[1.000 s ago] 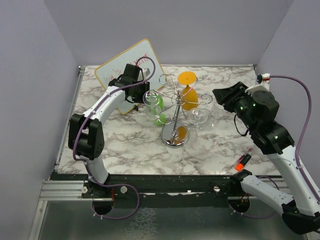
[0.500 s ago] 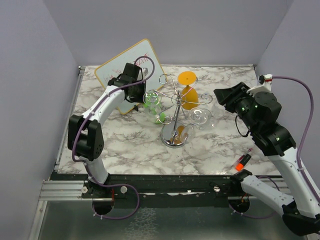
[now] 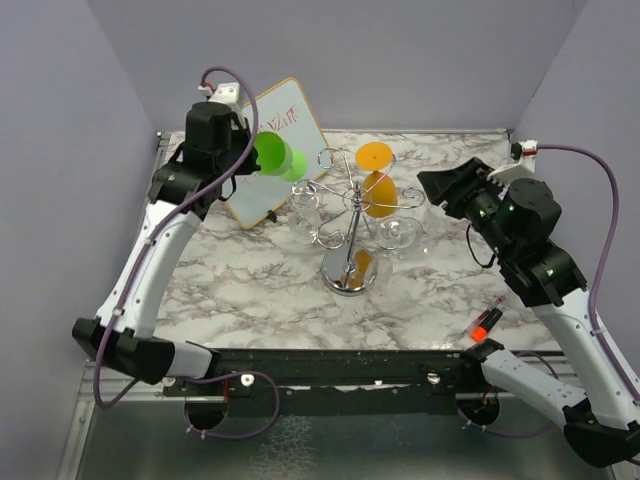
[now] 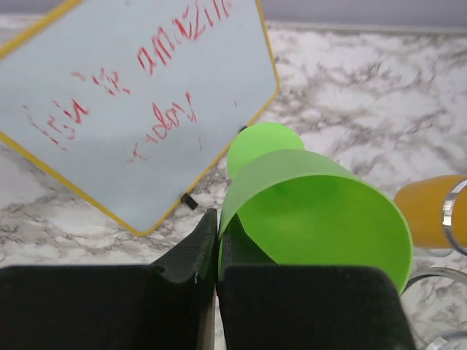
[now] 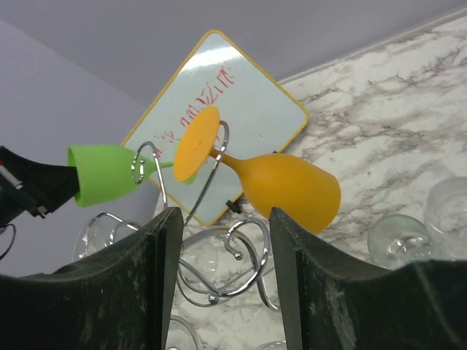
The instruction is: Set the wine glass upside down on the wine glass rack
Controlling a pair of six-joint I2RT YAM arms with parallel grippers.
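Note:
My left gripper (image 3: 246,156) is shut on the rim of a green wine glass (image 3: 276,155). It holds the glass lying sideways in the air, above the whiteboard and up-left of the wine glass rack (image 3: 347,228). In the left wrist view the jaws (image 4: 217,227) pinch the green bowl's wall (image 4: 321,219), foot pointing away. The chrome rack has an orange glass (image 3: 377,186) hung upside down at the back and clear glasses (image 3: 305,207) (image 3: 398,232) by its arms. My right gripper (image 3: 436,190) is open and empty, right of the rack; its view shows the rack's arms (image 5: 241,244), the orange glass (image 5: 286,187) and the green glass (image 5: 102,173).
A yellow-edged whiteboard (image 3: 285,112) with red writing lies at the back left, also in the left wrist view (image 4: 131,109). A red marker (image 3: 487,322) lies near the front right edge. The rack's round mirrored base (image 3: 346,277) sits mid-table.
My left arm has lifted the green glass from beside the rack's left arm, up and back to the left, tipping it sideways. The right arm has barely moved.

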